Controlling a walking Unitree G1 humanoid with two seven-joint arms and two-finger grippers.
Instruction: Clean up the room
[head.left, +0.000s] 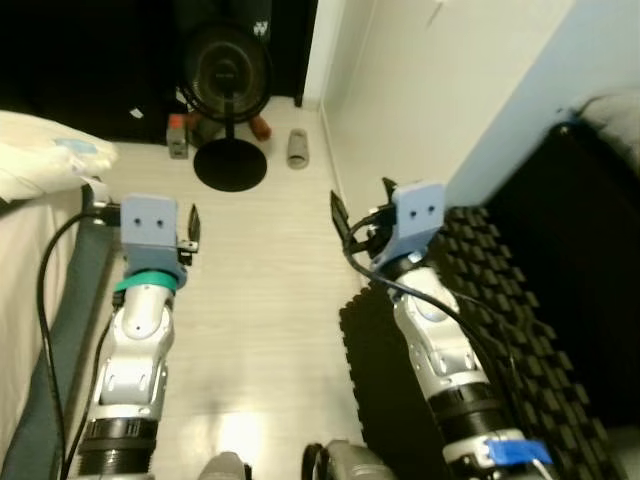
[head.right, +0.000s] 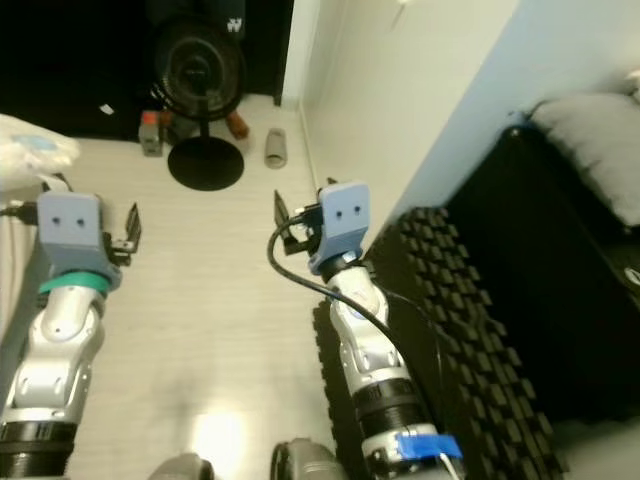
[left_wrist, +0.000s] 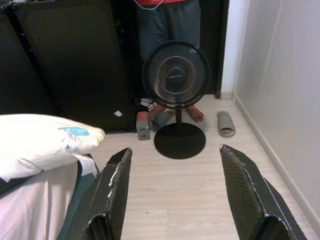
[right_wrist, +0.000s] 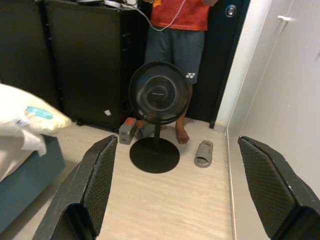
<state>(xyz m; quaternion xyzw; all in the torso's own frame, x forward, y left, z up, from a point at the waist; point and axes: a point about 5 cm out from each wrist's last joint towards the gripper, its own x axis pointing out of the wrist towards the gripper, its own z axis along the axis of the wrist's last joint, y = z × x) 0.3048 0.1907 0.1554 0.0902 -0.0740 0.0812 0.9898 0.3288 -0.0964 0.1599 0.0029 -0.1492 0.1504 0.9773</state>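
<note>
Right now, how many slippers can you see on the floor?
2. One grey slipper lies loose by the wall, beside the fan base. Another slipper sits behind the fan pole, partly hidden, at the person's feet.

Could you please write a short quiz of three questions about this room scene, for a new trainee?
1. True or false: the left gripper is holding the pillow.
2. Which thing lies on the floor closest to the white wall?
A) the fan
B) the grey slipper
C) the pillow
3. Fill in: a person stands right behind the ____.

Key
1. False: both the left gripper and the right gripper are open and hold nothing.
2. B
3. fan
</note>
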